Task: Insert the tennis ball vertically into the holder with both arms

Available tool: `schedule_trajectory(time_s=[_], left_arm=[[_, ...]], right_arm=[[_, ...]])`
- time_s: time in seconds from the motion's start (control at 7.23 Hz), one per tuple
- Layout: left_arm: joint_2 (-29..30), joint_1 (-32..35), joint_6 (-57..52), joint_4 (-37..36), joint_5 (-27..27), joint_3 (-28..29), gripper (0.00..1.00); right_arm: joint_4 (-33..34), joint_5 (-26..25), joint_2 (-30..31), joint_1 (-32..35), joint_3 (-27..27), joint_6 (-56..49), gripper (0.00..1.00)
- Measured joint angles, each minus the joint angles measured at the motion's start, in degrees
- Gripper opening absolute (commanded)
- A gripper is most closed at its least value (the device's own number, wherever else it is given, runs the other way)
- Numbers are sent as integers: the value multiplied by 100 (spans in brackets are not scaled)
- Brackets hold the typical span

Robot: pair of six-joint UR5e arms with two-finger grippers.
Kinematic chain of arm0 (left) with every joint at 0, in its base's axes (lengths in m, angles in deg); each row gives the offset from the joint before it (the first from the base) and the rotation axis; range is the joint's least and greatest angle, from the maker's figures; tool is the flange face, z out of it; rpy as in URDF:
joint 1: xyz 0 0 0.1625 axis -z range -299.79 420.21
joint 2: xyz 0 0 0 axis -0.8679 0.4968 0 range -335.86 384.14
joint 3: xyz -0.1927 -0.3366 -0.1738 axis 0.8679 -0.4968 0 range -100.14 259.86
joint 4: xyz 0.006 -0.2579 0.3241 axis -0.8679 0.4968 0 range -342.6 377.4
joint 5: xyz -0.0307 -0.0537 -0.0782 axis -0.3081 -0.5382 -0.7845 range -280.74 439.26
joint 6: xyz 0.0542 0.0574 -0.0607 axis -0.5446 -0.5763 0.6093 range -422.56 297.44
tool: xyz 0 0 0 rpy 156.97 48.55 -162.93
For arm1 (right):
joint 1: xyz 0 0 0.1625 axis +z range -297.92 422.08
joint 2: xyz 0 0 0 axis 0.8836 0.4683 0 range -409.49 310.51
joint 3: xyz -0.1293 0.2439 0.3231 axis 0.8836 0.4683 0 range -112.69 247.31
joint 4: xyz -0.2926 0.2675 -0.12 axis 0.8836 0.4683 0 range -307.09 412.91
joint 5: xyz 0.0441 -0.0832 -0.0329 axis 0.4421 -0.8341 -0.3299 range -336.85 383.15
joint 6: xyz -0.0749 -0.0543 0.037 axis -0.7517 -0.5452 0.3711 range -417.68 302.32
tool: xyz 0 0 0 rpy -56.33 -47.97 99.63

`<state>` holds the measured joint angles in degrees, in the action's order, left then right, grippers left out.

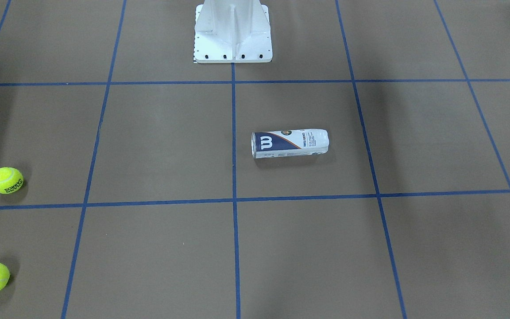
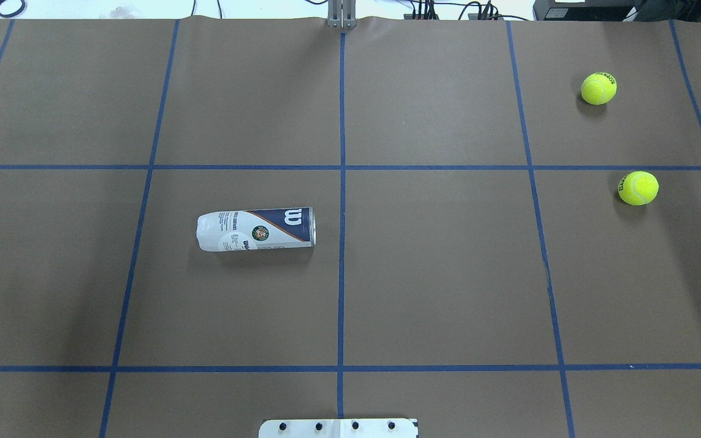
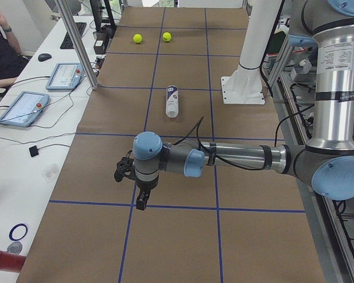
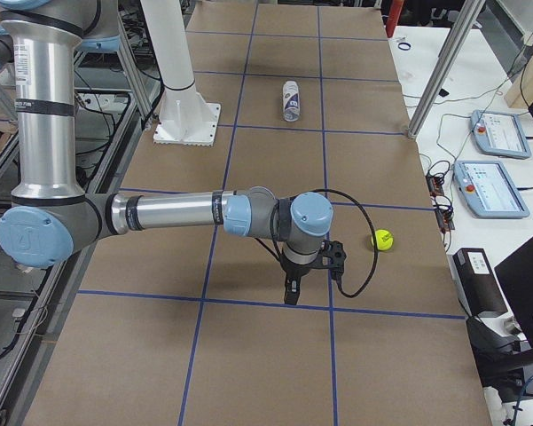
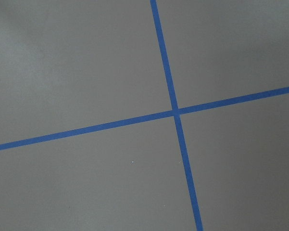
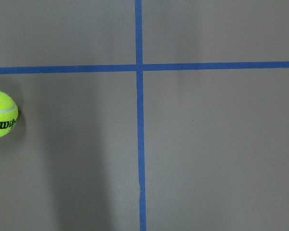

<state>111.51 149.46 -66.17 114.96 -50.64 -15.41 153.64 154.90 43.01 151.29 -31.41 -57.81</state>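
Brown paper with blue tape covers the desk [image 2: 435,274]; the holder [image 2: 256,229] lies on its side left of centre, tennis balls [image 2: 599,89] far right. Whether left fingers [image 3: 141,202] or right fingers [image 4: 290,290] are apart, I cannot tell.

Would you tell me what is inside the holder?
The holder lies on its side; its label hides most of the inside. No yellow shows at its clear end. The far tennis ball and near tennis ball lie outside.

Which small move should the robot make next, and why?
Probably swing the left arm toward the clear plastic can with white-and-navy label: it lies on its side, and must stand upright before a yellow tennis ball goes in.
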Motion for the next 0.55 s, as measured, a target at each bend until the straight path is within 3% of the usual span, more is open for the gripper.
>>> schedule_trajectory(time_s=[0.55], left_arm=[[-41,13,5,1,-12,-15,100]], right_arm=[[-1,8,4,0,-20,9,100]])
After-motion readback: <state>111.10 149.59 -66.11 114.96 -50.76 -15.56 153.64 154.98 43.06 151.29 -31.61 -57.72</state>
